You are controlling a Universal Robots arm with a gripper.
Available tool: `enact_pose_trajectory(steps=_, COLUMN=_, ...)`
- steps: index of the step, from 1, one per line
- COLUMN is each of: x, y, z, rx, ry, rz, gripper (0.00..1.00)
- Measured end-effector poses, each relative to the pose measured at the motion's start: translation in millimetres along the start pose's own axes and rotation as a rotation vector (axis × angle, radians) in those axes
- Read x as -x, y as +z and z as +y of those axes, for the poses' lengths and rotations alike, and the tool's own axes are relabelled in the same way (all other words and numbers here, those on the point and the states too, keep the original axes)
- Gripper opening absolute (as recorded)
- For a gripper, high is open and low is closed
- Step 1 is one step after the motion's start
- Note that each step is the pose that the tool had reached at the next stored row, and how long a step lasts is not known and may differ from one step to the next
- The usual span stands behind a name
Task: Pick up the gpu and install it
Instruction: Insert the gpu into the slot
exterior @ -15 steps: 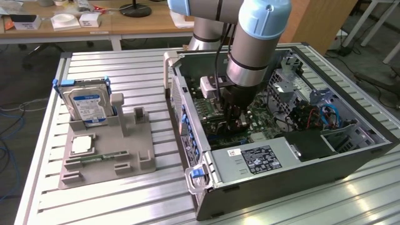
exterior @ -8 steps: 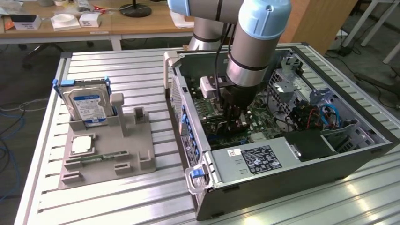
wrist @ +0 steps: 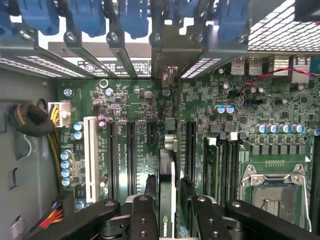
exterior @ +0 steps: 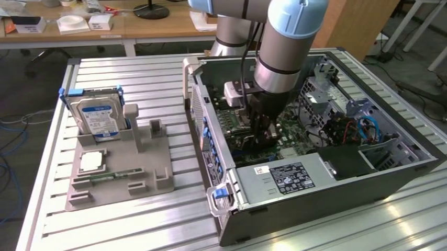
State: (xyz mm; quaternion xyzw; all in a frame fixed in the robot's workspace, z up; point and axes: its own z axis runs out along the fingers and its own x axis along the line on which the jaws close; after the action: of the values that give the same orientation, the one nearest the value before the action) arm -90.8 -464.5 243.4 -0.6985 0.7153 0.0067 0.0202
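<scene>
We see the gpu (wrist: 167,200), a thin dark card standing edge-on, lying between the black fingers of the gripper (wrist: 168,212) and reaching from them across the green motherboard (wrist: 145,107) toward the rear bracket slots. Whether the jaws clamp the card or merely flank it, we cannot tell. We judge the pick-up done and the seating under way, unfinished or just ending. Long black expansion slots (wrist: 131,150) run parallel on either side of the jaws, with a white one (wrist: 91,157) beyond. Outside the open metal computer case (exterior: 349,193), well away, a grey plastic fixture (exterior: 119,167) carries a silver hard drive (exterior: 98,117).
</scene>
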Motion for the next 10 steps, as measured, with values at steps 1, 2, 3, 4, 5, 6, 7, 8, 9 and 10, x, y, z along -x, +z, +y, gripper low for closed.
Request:
enact_pose_trajectory(steps=1, x=0.1, y=-1.4, z=0.0, rx=-0.0002, ry=0.0, rz=-0.0001, gripper=0.33)
enact_pose_trajectory(steps=2, x=0.1, y=-2.7, z=-0.1, rx=-0.0005, ry=0.0, rz=0.0, gripper=0.33)
enact_pose_trajectory(steps=3, x=0.2, y=-3.9, z=0.0, rx=-0.0009, ry=0.0, rz=-0.0001, gripper=0.33)
enact_pose_trajectory(steps=4, x=0.2, y=-5.1, z=-0.1, rx=-0.0014, ry=0.0, rz=-0.0002, gripper=0.33)
enact_pose_trajectory(steps=5, x=0.3, y=-6.5, z=-0.1, rx=-0.0018, ry=0.0, rz=-0.0002, gripper=0.33)
enact_pose_trajectory(steps=6, x=0.3, y=-8.0, z=-0.1, rx=-0.0023, ry=0.0, rz=-0.0001, gripper=0.33)
enact_pose_trajectory(steps=7, x=0.4, y=-9.4, z=-0.1, rx=-0.0029, ry=0.0, rz=-0.0001, gripper=0.33)
enact_pose_trajectory(steps=8, x=0.4, y=-10.9, z=-0.2, rx=-0.0035, ry=0.0, rz=-0.0001, gripper=0.33)
enact_pose_trajectory(steps=9, x=0.5, y=-12.3, z=-0.2, rx=-0.0041, ry=0.0, rz=-0.0002, gripper=0.33)
enact_pose_trajectory(steps=10, x=0.5, y=-13.8, z=-0.2, rx=-0.0048, ry=0.0, rz=-0.0003, gripper=0.33)
